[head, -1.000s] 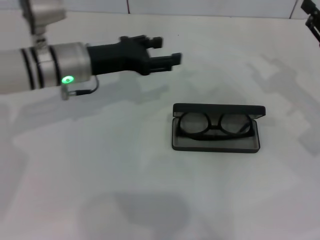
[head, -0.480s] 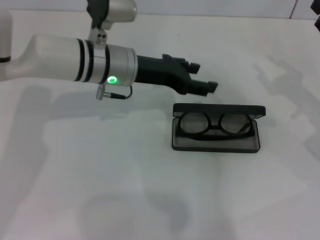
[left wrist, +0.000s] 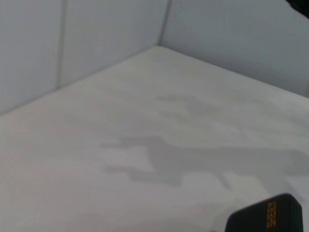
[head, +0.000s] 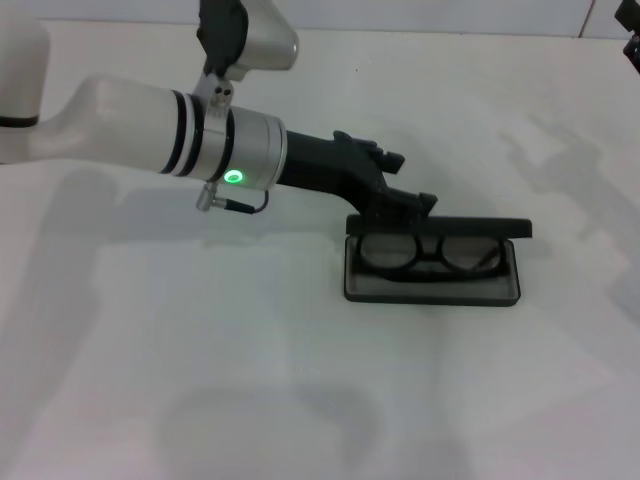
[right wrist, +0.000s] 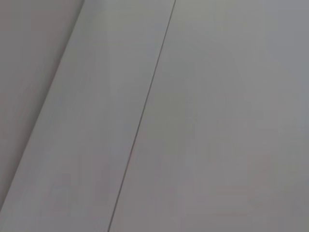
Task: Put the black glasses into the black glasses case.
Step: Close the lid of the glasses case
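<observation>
The black glasses case (head: 432, 291) lies right of the table's middle. Its lid (head: 470, 226) leans forward over the tray, half lowered. Inside, the black glasses (head: 430, 255) rest folded on the grey lining, their upper rims under the lid's edge. My left gripper (head: 405, 184) reaches in from the left, open, with its lower finger against the lid's back left corner. In the left wrist view only a corner of the case lid (left wrist: 268, 216) shows, with orange lettering. My right gripper (head: 633, 48) barely shows at the far right edge, away from the case.
The white table (head: 200, 350) carries nothing else besides arm shadows. A pale wall (left wrist: 96, 38) borders its far side. The right wrist view shows only flat grey panels (right wrist: 217, 121).
My left arm has swung right and down from the far left to the back of the case. The lid, upright before, now tips forward over the glasses.
</observation>
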Available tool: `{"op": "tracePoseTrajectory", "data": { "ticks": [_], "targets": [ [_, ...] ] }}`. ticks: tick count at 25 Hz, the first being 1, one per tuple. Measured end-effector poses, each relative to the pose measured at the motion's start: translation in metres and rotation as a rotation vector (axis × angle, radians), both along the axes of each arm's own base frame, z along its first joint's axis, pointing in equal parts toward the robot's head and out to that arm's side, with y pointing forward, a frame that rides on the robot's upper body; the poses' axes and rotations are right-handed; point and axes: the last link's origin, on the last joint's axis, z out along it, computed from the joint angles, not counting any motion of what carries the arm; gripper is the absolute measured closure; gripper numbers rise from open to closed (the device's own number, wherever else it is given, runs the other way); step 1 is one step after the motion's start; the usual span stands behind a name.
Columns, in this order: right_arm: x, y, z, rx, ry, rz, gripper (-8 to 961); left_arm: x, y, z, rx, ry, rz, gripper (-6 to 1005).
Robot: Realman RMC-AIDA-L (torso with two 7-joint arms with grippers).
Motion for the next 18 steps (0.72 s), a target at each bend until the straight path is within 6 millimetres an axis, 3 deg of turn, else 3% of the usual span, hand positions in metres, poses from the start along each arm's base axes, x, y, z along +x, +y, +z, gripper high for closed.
{"op": "tracePoseTrajectory", "data": {
  "ticks": [9, 18],
  "targets": [
    [0.001, 0.004, 0.001, 0.007, -0.005, -0.020, 461, -0.013, -0.020, -0.012, -0.046, 0.012, -0.061, 190],
    [0.002, 0.007, -0.001, 0.003, -0.012, -0.036, 458, -0.018, -0.027, -0.015, -0.036, -0.005, -0.094, 189]
  ]
}}
